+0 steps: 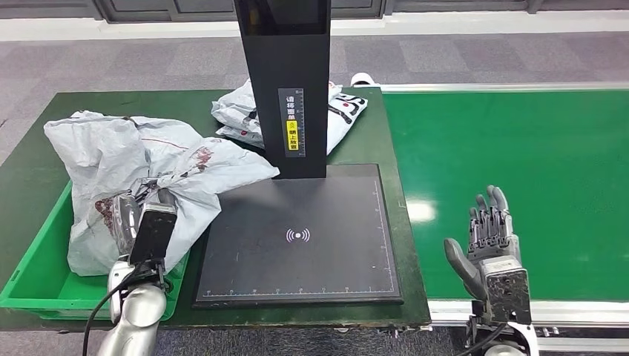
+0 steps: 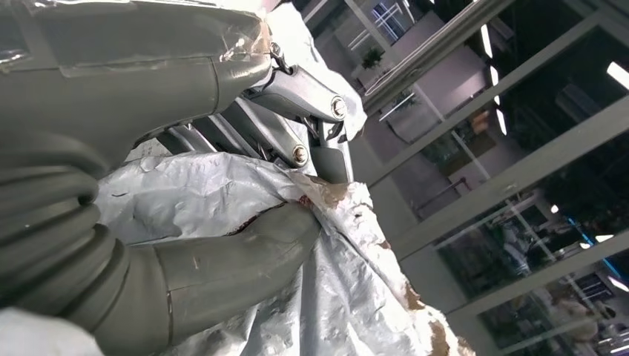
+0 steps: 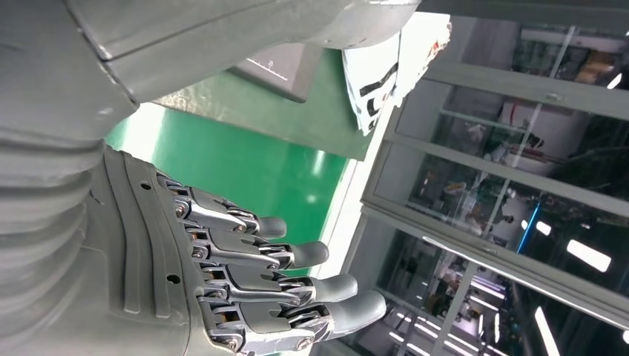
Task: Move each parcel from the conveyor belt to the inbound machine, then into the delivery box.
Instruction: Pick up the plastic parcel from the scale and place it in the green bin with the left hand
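A big crumpled grey parcel [image 1: 141,167] with dark red stains lies over the green delivery box [image 1: 44,285] at the left, one flap reaching the black inbound machine's plate [image 1: 300,237]. My left hand [image 1: 137,215] grips this grey parcel [image 2: 222,185] between thumb and fingers [image 2: 297,152]. A white parcel with black print [image 1: 337,111] lies behind the machine's black post [image 1: 289,81]. My right hand [image 1: 489,237] hovers over the near edge of the green conveyor belt [image 1: 519,163], fingers [image 3: 297,285] straight and apart, holding nothing.
The machine stands on a dark green table [image 1: 44,133] between the box and the belt. The belt has a white frame [image 1: 534,310] along its near side. Grey carpet [image 1: 133,59] lies beyond the table.
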You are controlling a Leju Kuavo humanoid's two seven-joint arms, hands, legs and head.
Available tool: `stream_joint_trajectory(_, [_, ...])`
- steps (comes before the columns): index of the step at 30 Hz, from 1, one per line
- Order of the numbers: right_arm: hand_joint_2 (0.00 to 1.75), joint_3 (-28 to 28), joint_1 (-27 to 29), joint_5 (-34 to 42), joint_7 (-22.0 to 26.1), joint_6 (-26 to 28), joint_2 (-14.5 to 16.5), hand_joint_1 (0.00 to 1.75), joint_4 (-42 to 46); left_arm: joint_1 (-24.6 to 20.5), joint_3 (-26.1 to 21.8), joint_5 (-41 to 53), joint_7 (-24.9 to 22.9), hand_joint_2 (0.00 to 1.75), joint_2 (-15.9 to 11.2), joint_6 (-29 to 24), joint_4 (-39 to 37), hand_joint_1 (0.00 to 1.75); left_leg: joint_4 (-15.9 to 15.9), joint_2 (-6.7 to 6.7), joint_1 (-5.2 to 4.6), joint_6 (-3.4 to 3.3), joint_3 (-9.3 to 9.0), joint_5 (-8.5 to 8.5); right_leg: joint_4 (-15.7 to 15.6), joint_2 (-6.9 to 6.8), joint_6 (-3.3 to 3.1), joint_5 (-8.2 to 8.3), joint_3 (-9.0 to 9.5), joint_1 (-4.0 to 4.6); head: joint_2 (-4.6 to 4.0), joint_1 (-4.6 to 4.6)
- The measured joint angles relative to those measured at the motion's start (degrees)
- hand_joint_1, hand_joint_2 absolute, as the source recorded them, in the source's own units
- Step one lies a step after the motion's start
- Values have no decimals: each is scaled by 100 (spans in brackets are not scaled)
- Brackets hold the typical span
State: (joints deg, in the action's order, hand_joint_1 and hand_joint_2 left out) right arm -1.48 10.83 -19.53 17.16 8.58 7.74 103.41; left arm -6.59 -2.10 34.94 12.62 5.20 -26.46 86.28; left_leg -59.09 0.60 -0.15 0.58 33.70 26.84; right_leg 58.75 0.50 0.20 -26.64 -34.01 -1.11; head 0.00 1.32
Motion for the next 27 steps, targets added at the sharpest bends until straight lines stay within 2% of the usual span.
stream_joint_trajectory(4, [175,-97,78,43,15,31,13,0,0,199,-160,-111,366,175,0,-656,378,175,0,-2,0,2,0,1,1,5,-2,1,-2,1,-1,0])
stream_joint_trajectory(9, [175,-350,266,177,148,-31,26,0,-24,671,-537,-304,981,175,32,-1274,1365,175,0,-2,1,6,2,12,0,4,-4,-13,-7,1,-1,1])
stream_joint_trajectory(12, [175,-433,284,263,200,-49,23,0,-137,743,-687,-108,1379,175,84,-1322,1758,175,0,3,1,3,3,16,-1,-4,-2,-19,-5,1,-1,0])
stream_joint_trajectory(16, [175,-443,288,313,203,-56,21,0,-285,556,-896,221,1697,175,173,-1323,1947,175,0,3,0,3,2,15,0,-6,-2,-16,-2,1,-1,-1])
stream_joint_trajectory(23, [175,-444,261,305,123,-102,20,0,-435,196,-1565,-324,2332,175,374,-1323,2042,175,0,1,1,8,0,8,0,-5,-6,-10,-2,2,-1,0])
stream_joint_trajectory(25, [175,-445,292,306,138,-128,19,0,-482,160,-1812,-539,2306,175,420,-1323,2049,175,0,1,1,8,0,9,0,-4,-6,-11,-3,2,-1,1])
stream_joint_trajectory(27, [175,-445,324,288,160,-168,20,0,-507,152,-1987,-594,2078,175,425,-1323,1993,175,0,1,1,8,1,9,0,-3,-6,-12,-5,2,-2,1])
